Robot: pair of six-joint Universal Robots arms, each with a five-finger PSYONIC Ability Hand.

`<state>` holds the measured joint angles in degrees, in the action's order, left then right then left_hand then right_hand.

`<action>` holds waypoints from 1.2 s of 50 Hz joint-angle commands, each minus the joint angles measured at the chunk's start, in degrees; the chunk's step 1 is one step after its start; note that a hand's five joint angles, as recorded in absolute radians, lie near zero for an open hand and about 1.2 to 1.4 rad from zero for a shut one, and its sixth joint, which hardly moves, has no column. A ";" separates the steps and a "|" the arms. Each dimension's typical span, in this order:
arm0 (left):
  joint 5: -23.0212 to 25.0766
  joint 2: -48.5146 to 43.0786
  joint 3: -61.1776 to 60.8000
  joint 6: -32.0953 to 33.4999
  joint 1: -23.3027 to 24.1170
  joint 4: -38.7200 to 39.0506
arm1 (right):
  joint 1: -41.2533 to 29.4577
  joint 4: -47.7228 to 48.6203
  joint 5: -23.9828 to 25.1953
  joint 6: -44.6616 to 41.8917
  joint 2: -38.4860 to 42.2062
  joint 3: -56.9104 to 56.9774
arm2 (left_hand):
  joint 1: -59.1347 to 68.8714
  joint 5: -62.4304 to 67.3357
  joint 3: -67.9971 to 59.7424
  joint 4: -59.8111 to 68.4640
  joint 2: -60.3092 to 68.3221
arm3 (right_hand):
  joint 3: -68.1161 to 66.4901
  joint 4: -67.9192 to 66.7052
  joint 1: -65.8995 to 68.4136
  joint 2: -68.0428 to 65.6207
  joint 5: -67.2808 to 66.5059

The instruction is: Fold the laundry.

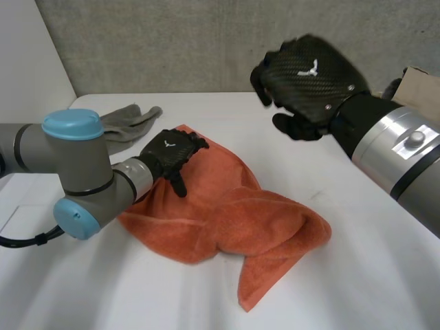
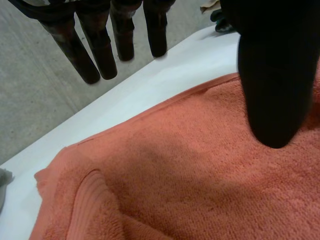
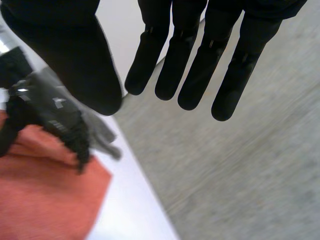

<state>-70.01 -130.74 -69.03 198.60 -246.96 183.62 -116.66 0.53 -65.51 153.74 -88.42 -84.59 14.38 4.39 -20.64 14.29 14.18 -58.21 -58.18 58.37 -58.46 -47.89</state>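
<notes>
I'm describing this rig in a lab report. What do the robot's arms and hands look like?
The left arm is grey tubing with rounded joints closed by light-blue caps. The right arm has a silver wrist section edged in black. The left hand and right hand are black with a carbon-fibre weave shell, each bearing a small white emblem on its back.

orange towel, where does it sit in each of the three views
Head view: the orange towel lies crumpled mid-table, with the left hand at its far left end.
Left wrist view: the towel spreads under the left hand, its hem running along the white table.
Right wrist view: the towel lies beyond the right hand, past its thumb.
Shared landmark: the left hand at the towel's edge.
</notes>
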 commanded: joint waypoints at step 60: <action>3.66 12.26 -9.99 5.83 -16.53 -16.53 | -13.68 -24.35 -10.25 5.08 16.89 32.21 | -4.38 -4.39 10.64 -4.29 -4.18 | -21.79 -21.82 21.63 -21.54 -22.11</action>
<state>-66.78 -116.61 -81.08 202.76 -262.71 171.47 -129.51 -24.99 -75.55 158.83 -66.95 -50.17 11.55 2.88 -20.65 11.66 11.82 -67.89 -68.47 62.67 -67.11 -55.69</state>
